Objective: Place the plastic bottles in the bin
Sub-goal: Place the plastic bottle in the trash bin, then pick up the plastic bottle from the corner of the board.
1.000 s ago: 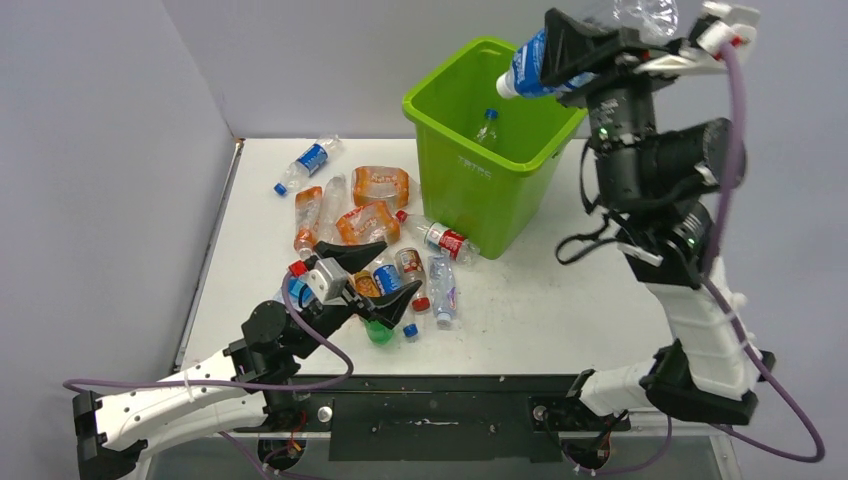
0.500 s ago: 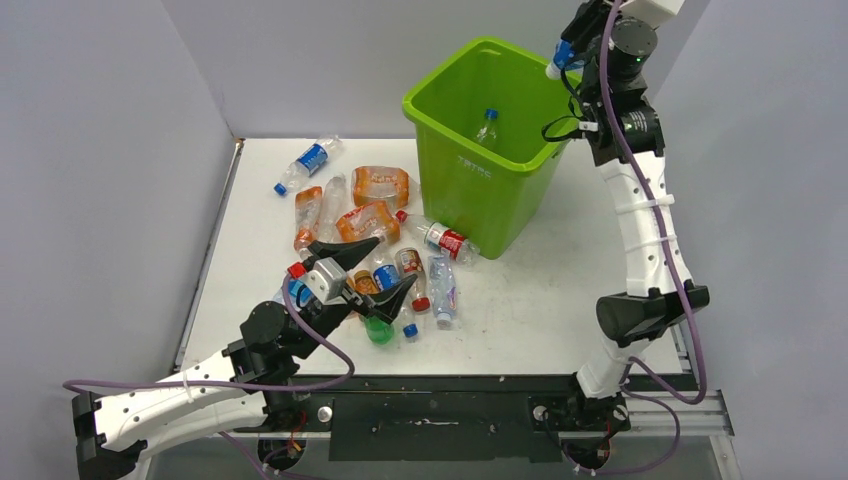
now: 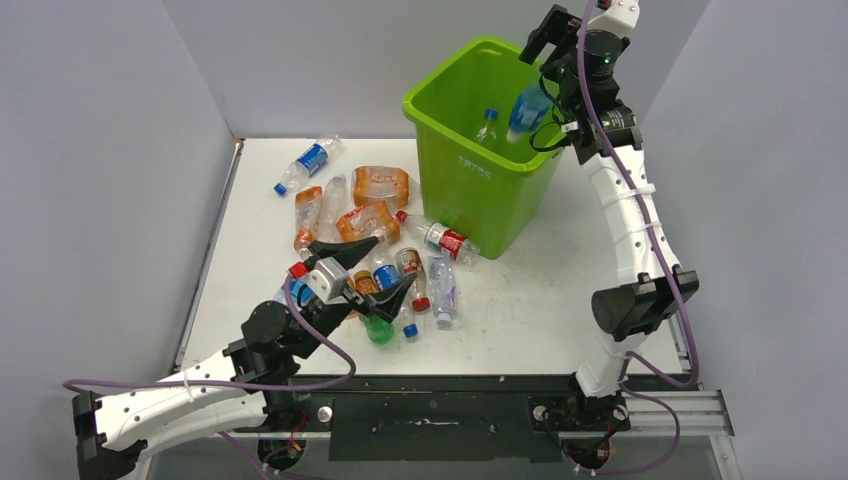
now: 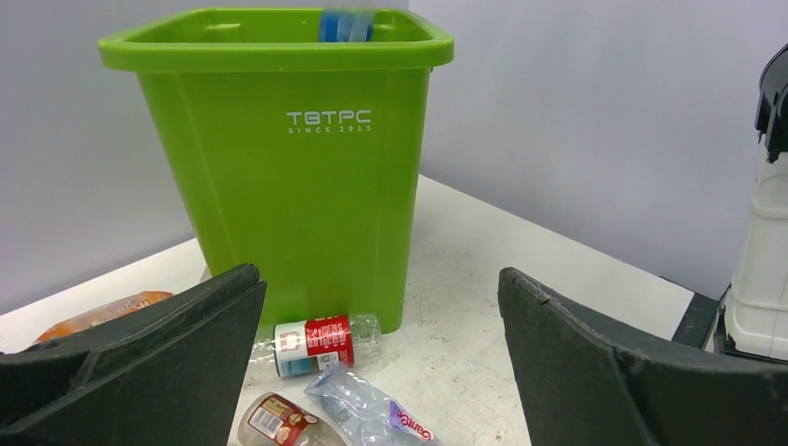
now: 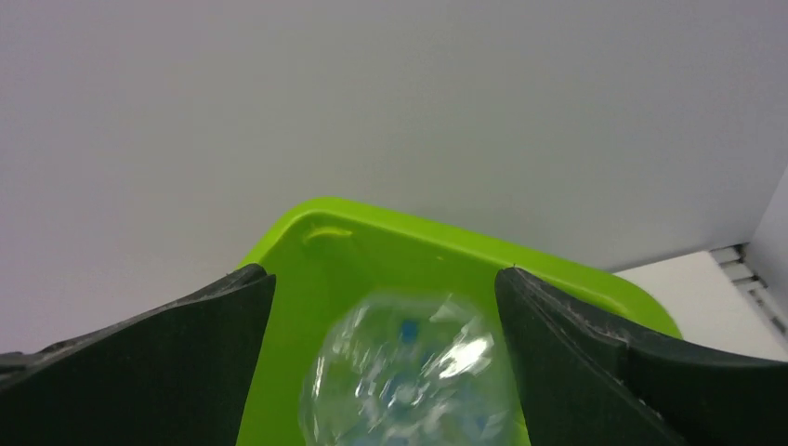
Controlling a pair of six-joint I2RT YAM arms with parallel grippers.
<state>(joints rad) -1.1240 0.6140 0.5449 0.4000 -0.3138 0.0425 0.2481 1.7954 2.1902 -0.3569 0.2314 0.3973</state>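
**Top view.** The right gripper (image 3: 548, 45) hangs above the far corner of the bin (image 3: 440, 100), jaws spread wide and gripping nothing. Just below it, a blue-labelled bottle (image 3: 527, 105) shows as a smear inside the rim, touching neither finger. It looks to be dropping in. Lower down, a second bottle (image 3: 487, 125) rests against the inner wall. The left gripper (image 3: 365, 275) is also wide and empty, high over the heap of bottles (image 3: 365, 222) on the table (image 3: 520, 300). A small green bottle (image 3: 378, 330) lies just beside one of its fingers.

**Left wrist.** Between the spread fingers of the left gripper (image 4: 376, 279), the bin (image 4: 279, 186) stands straight ahead. A blue blur (image 4: 346, 23) shows at its top edge. A red-labelled bottle (image 4: 316, 339) lies ahead at the foot of the bin, and two crushed ones sit closer in, below the gap.

**Right wrist.** The right gripper (image 5: 383, 276) is wide open, looking down into the green rim (image 5: 372, 232). The bottle (image 5: 409, 372) is beneath and between the fingers, clear of both. It is too blurred to tell which end leads.

**Progress.** This is early in the job. Two bottles count as binned if the airborne one lands inside, and the bin floor is hidden, so there may be more. Roughly a dozen remain on the table, all near the left gripper and well away from the right one.
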